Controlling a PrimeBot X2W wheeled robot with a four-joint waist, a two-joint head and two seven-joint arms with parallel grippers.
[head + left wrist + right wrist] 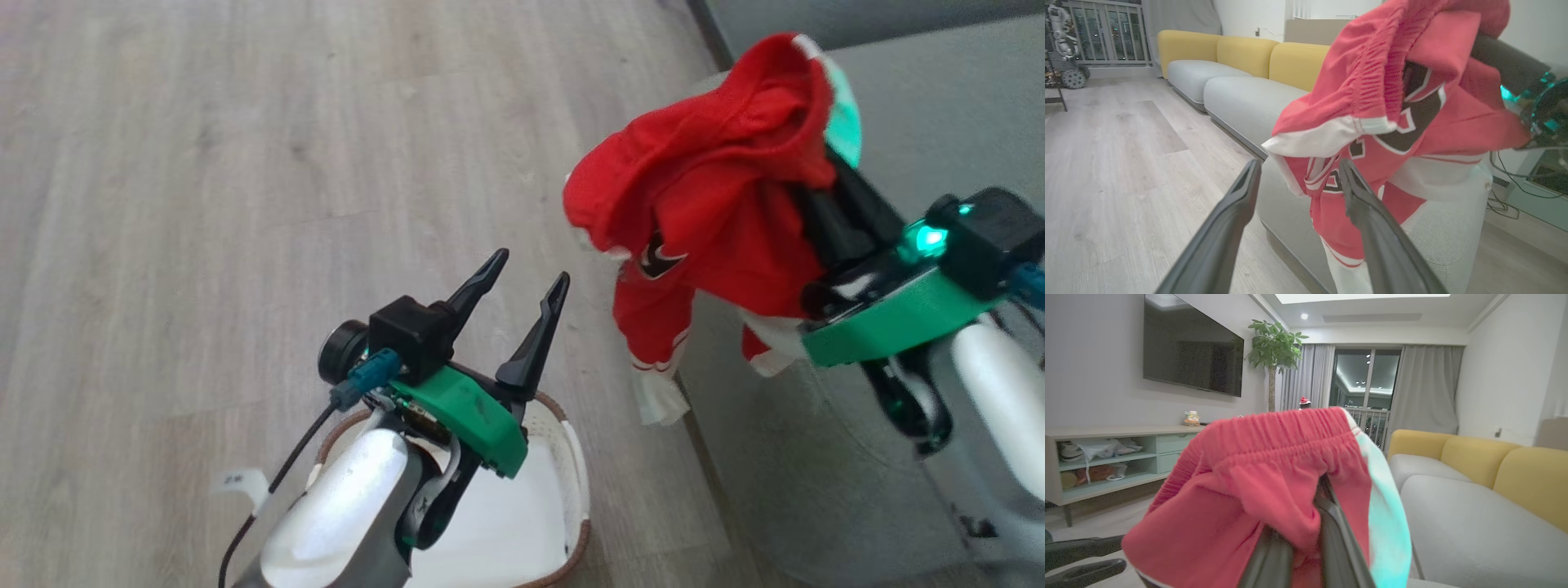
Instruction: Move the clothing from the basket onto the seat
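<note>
Your right fingers (1337, 539) are clenched on the bright red soft garment with white trim (718, 180). Your left fingers (539, 335) stand spread and empty. The head view gives you the cream perforated plastic basket (575, 465) beneath the left arm. The left wrist view gives you the garment's dark logo. The garment hangs bunched in the air at the edge of the grey-green upholstered seat (775, 457).

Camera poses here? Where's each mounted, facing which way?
Head view: on the head, facing down at floor, basket and seat corner; both forearms show, left tool open near the basket, right tool shut on the clothing.
Left wrist view: on the left arm, facing the hanging clothing and sofa along its own spread fingers.
Right wrist view: on the right arm, facing TV, plant and window; its fingers are buried in the clothing.
Shared: both wrist views show the clothing and yellow-backed sofa.
</note>
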